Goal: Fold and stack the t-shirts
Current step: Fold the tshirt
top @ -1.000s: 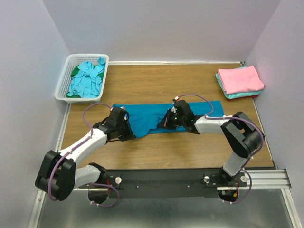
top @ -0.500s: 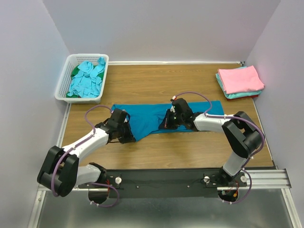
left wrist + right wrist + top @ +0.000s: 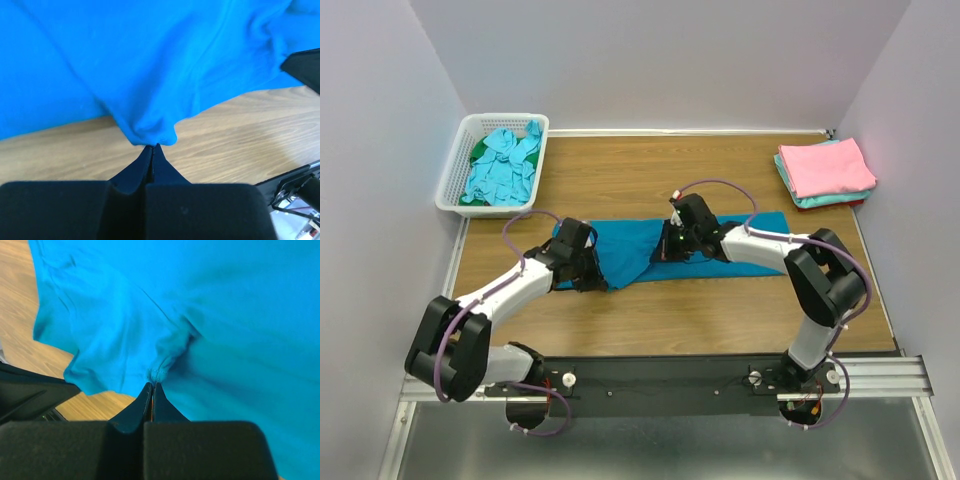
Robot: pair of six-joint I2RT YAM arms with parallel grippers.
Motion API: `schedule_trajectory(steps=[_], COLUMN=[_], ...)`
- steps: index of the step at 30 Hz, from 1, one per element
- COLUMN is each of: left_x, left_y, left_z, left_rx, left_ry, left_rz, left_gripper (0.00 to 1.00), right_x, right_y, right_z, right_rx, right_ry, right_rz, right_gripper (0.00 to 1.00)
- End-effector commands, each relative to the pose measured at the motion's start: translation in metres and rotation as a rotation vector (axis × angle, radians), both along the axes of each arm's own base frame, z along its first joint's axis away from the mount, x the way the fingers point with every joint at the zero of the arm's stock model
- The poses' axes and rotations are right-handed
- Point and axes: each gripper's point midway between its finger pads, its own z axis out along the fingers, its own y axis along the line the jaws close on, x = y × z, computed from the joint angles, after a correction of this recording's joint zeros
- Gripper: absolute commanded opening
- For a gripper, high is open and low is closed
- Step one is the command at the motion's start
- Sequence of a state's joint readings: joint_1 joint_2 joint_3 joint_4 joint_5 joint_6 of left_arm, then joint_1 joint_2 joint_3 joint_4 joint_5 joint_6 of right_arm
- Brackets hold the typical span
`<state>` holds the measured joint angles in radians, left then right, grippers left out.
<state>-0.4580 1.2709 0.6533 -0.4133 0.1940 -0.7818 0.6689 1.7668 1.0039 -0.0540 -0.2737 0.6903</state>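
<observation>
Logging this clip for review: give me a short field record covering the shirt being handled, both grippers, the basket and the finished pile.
shirt being handled: teal-blue t-shirt, lying lengthwise across the middle of the table
left gripper: shut, pinching a bunched fold of the shirt's edge
right gripper: shut, pinching a gathered edge of the same shirt
basket: far left corner, holds crumpled shirts, aqua over green
folded stack: far right, pink on top
stage: fold under way, shirt not yet on the stack
</observation>
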Motion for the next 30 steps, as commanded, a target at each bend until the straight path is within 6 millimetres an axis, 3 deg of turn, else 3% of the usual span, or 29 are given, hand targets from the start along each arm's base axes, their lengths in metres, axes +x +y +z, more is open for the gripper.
schedule_trajectory(steps=[1,7,15,21,30], left_x=[0.018,0.040,0.068,0.078,0.085], left_y=[0.003,0.006,0.036,0.040,0.047], left_z=[0.007,0.014,0.013,0.004,-0.001], left_rx=[0.039,0.050,0.037,0.020,0.002], left_ry=[-0.036,-0.064,-0.082,-0.076,-0.076], left_rz=[-0.021,-0.024,0.039,0.037,0.053], left_gripper=[0.00,0.00,0.00,0.00,0.00], right_x=[0.006,0.022,0.041,0.055,0.078], right_y=[0.006,0.016,0.012,0.007,0.017], right_z=[-0.001,0.005,-0.003,-0.009,0.006], right_rx=[-0.043,-0.054,-0.084,-0.088,-0.042], right_ry=[-0.006,-0.018,-0.015,0.000,-0.022], right_rz=[0.031,0.043,0.010,-0.018,-0.015], right_gripper=[0.01,0.01,0.01,0.01,0.01])
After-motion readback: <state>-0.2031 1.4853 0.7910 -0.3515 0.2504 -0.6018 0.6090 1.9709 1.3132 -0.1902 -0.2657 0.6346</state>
